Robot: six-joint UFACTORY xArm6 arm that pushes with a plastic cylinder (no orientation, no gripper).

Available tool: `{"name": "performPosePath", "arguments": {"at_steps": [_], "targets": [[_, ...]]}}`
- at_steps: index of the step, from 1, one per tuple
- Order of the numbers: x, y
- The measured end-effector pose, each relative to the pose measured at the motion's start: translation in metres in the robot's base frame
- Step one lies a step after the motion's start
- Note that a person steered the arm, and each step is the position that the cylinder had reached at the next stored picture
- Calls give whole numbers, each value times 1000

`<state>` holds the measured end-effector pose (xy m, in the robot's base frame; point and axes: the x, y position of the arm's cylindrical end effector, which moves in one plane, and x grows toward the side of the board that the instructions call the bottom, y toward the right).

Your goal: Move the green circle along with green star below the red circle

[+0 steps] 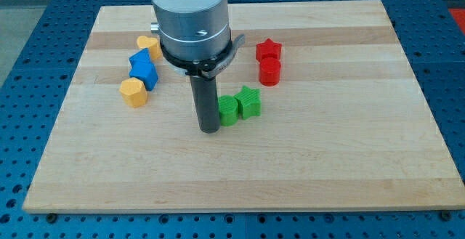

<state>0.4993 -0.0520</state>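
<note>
My tip [209, 130] touches the green circle [229, 111]; no jaws here.
Push slowly right: green star [250, 102] sits beside it, both left-below the red circle [269, 72] on the worktop [327, 166].

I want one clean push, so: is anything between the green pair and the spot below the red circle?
Nothing visible. My tip sits right against the green circle, on its left; the green star touches its right. Bare board lies between them and the space under the red circle.
</note>
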Motion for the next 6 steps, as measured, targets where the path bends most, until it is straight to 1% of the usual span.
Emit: {"name": "performPosePath", "arguments": {"at_steps": [1,2,3,4,6], "targets": [[0,-7],[-4,-28],[-14,-40],[-18,-39],[-18,-19]]}}
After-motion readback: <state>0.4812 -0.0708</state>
